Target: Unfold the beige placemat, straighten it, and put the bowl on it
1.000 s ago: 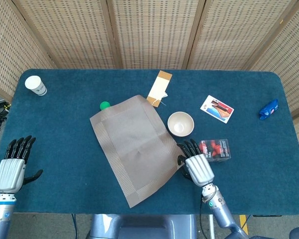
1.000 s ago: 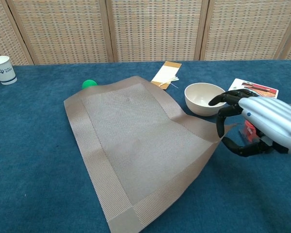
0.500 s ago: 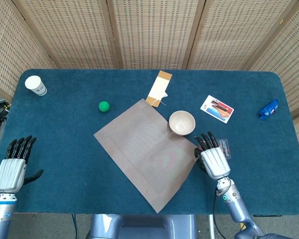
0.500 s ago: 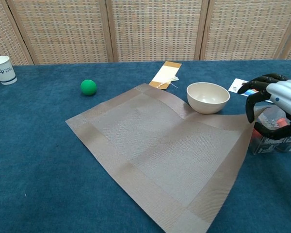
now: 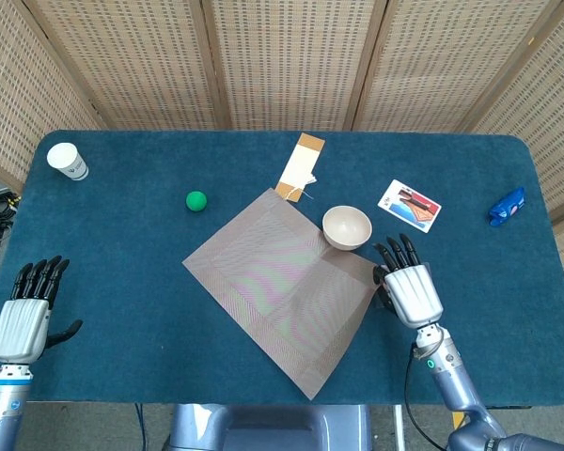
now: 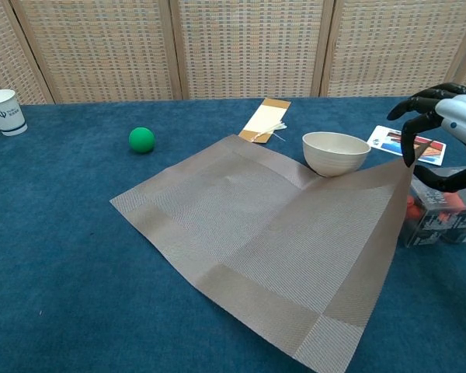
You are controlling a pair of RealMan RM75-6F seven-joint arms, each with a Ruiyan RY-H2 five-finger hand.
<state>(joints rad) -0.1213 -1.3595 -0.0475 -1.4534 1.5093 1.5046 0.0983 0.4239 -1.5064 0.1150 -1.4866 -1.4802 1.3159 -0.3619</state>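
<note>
Pinching placemat [image 6: 272,233] corner, right hand [image 6: 450,128] fingers [image 6: 416,138] lifted beside bowl [image 6: 335,151], left hand [image 5: 23,315] fingers apart.

A beige placemat [image 5: 280,287] is seen spread diagonally on the blue worktop [image 5: 122,254], its right corner pinched by the right robot hand [image 5: 409,287]. A cream bowl [image 5: 347,226] is seen touching the mat's upper right edge. The left robot hand [image 5: 23,315] is held apart at the worktop's left edge, fingers extended. A green ball [image 5: 196,200] and a paper cup [image 5: 67,161] are seen beyond.
</note>
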